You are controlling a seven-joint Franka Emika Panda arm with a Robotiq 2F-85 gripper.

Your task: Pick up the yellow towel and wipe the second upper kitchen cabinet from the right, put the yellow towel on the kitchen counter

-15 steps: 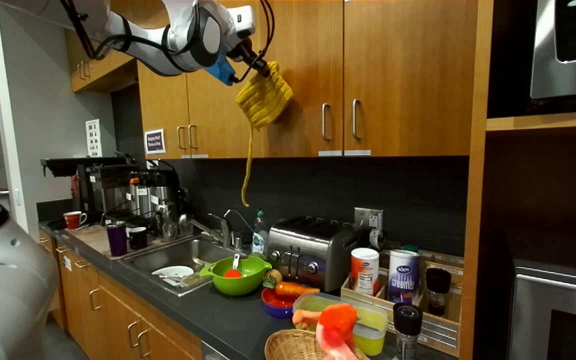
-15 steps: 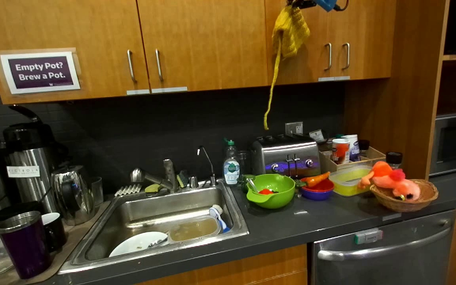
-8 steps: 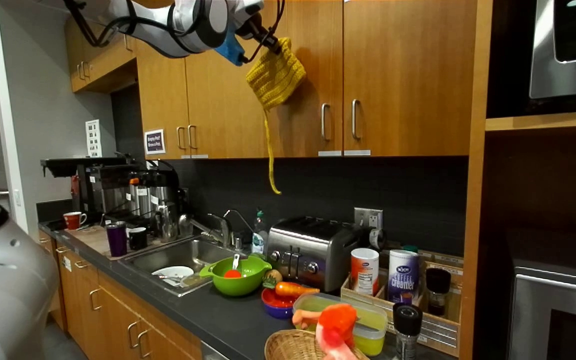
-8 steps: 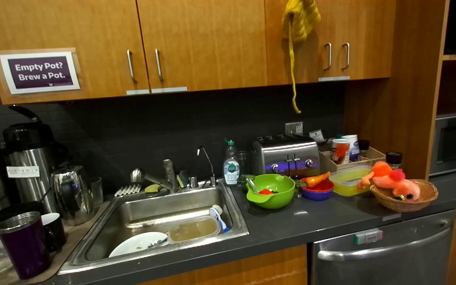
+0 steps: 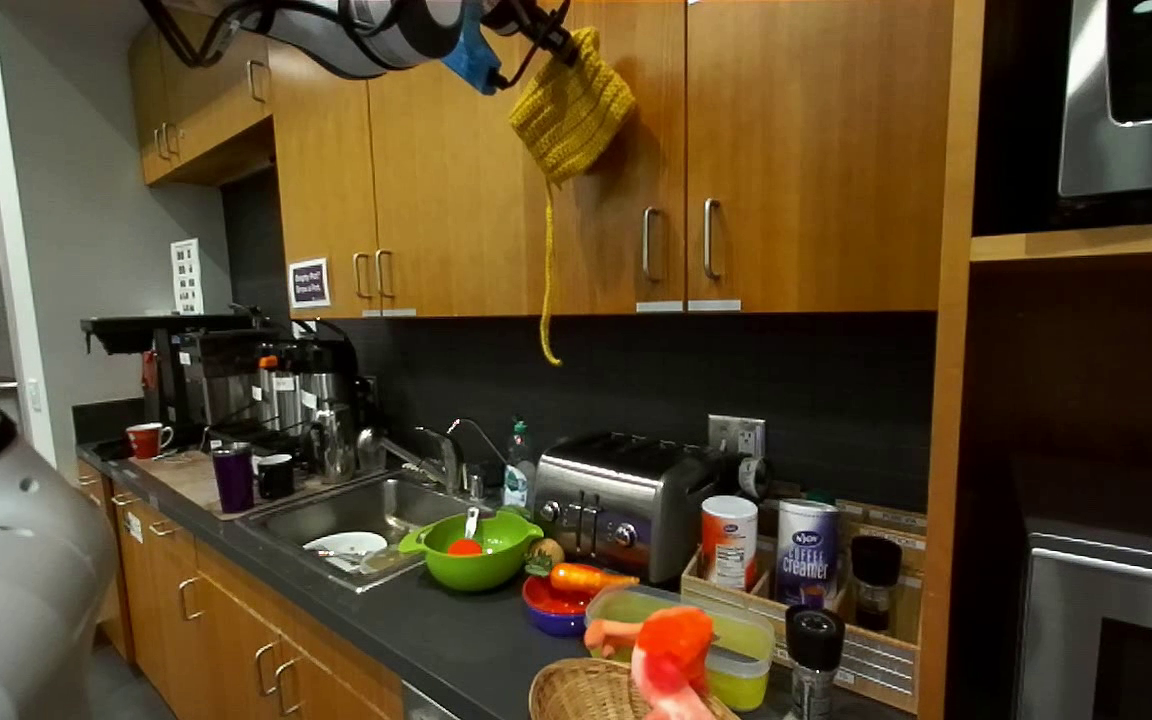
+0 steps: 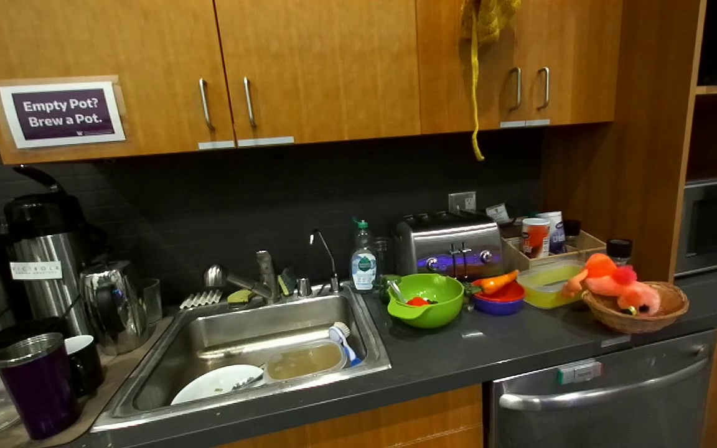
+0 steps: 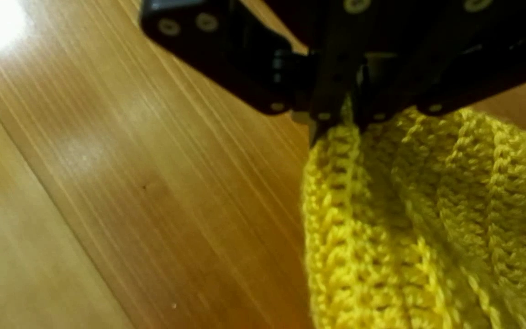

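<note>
The gripper [image 7: 344, 125] has its fingers pinched together on the top of a yellow towel [image 5: 576, 118], which hangs well above the counter [image 6: 439, 348], in front of the second upper cabinet [image 5: 611, 250] from the right, its cord [image 5: 548, 270] dangling. Below, a toaster [image 6: 445, 239] stands toward the back edge and a basket [image 6: 620, 321] near the front edge.

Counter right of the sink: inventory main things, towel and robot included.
Large bowl: one, green, near sink
Nested bowls: two, red inside blue, beside it
Carrot: one, orange, across nested bowls
Toaster: one, silver, behind nested bowls
Basket: one, brown, front edge
Plush toy: one, orange-pink, in basket
Container: one, yellow, beside basket
Canisters: two, orange and purple, right of toaster
Towel: one, yellow, before upper cabinets
Jaws: one pair, black, closed on towel
Arm: one, white, upper left
</note>
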